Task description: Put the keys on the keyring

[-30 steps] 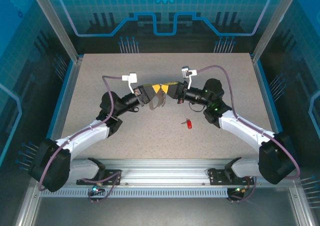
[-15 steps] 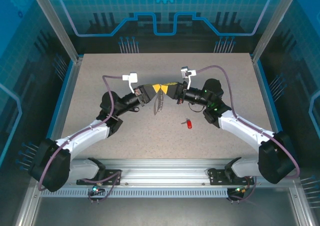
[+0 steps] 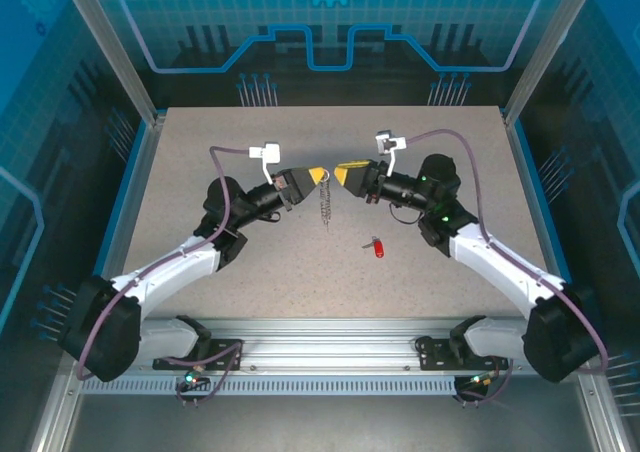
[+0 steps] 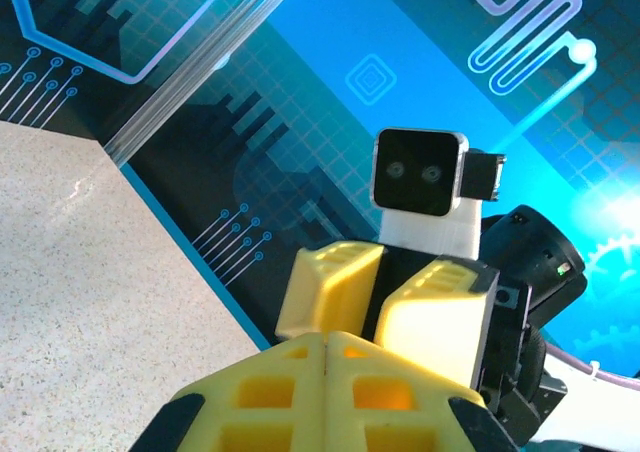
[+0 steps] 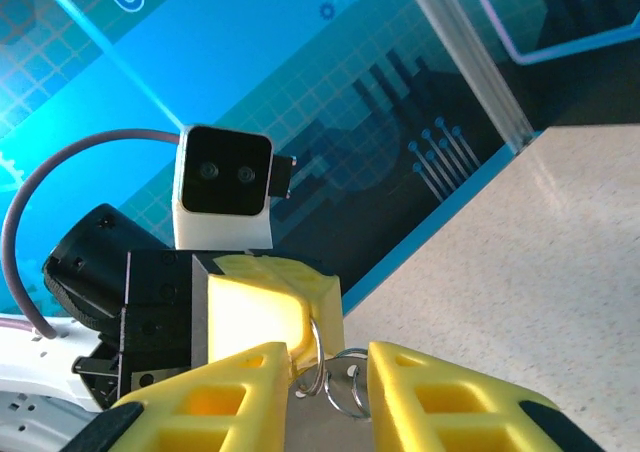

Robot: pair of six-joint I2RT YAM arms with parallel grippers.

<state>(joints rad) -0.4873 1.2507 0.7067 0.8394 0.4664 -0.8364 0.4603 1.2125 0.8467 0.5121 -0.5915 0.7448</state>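
Observation:
The keyring [image 3: 326, 206] hangs as a thin silvery chain of rings from my left gripper [image 3: 318, 176], which is shut on its top ring above the middle of the table. In the left wrist view my left gripper [image 4: 331, 340] has its yellow tips pressed together. My right gripper [image 3: 340, 175] faces it, a small gap away, with its jaws apart. In the right wrist view the silvery rings [image 5: 347, 380] hang from my left gripper, beyond the open tips of my right gripper [image 5: 330, 357]. A tiny red-headed key [image 3: 377, 247] lies on the table, right of and nearer than the hanging rings.
The speckled beige tabletop [image 3: 250, 272] is bounded by blue rails and glass walls [image 3: 320, 62] on three sides. Both arms reach in from the near edge and meet at mid-table. The right gripper's fingers [image 4: 432, 317] stand just right of my left fingertips.
My left gripper has shut on the keyring. My right gripper has opened and pulled back slightly right. The keyring now dangles straight down from the left fingertips.

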